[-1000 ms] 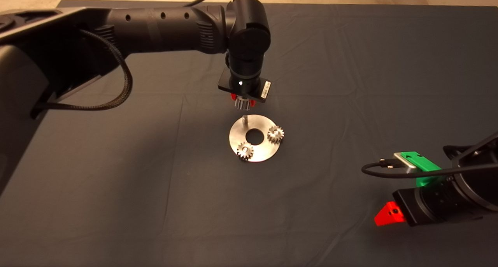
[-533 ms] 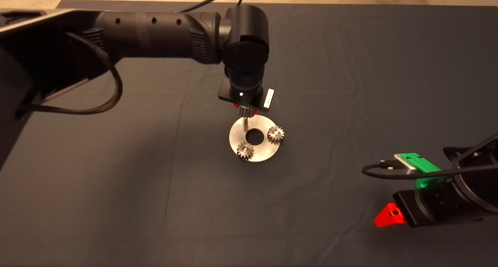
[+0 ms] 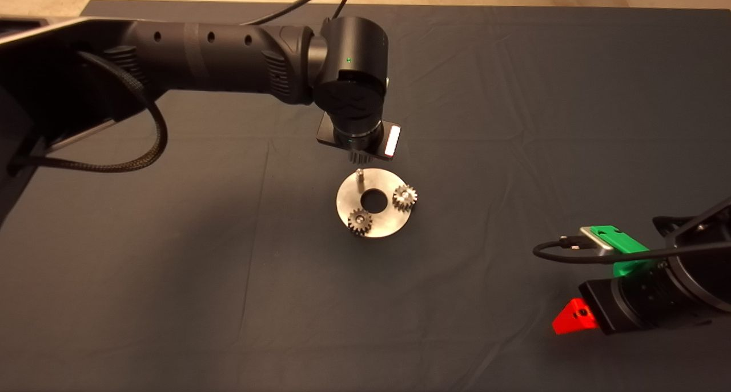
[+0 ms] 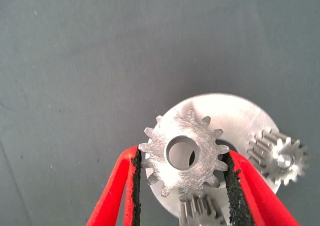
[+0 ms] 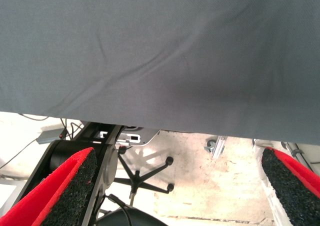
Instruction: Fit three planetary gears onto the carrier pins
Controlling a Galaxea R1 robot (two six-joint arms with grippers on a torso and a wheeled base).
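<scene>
Left hand point(image 4: 181, 196): we see its two red fingers point(image 4: 116, 191) closed onto a planetary gear, black pads pressing the teeth on opposite sides. In the head view the hand hangs below the black wrist, over the far edge of the disc.

Held gear point(image 4: 181, 158): it lies flat between the pads with its dark centre hole facing the wrist camera. In the head view only its teeth point(image 3: 356, 157) peek out beneath the wrist, just above and slightly far of the bare pin, not touching it.

Bare carrier pin point(image 3: 359, 175): it stands upright on the far side of the disc with nothing on it.

Disc point(image 3: 348, 200): shiny, with a round centre hole, it rests near the middle of the counter point(image 3: 171, 266), which is covered by a dark mat.

Seated gears: we count two planetary gears on the disc, one on the near-left pin point(image 3: 360, 221) and one on the right pin point(image 3: 404, 197), both overhanging the disc's rim slightly.

Right hand point(image 5: 180, 191): parked at the near right edge of the counter, well apart from the disc. Its fingers point(image 5: 60, 191) stand wide apart and grip nothing; its wrist view shows the mat's edge and the floor beyond with a chair base point(image 5: 142, 176).
</scene>
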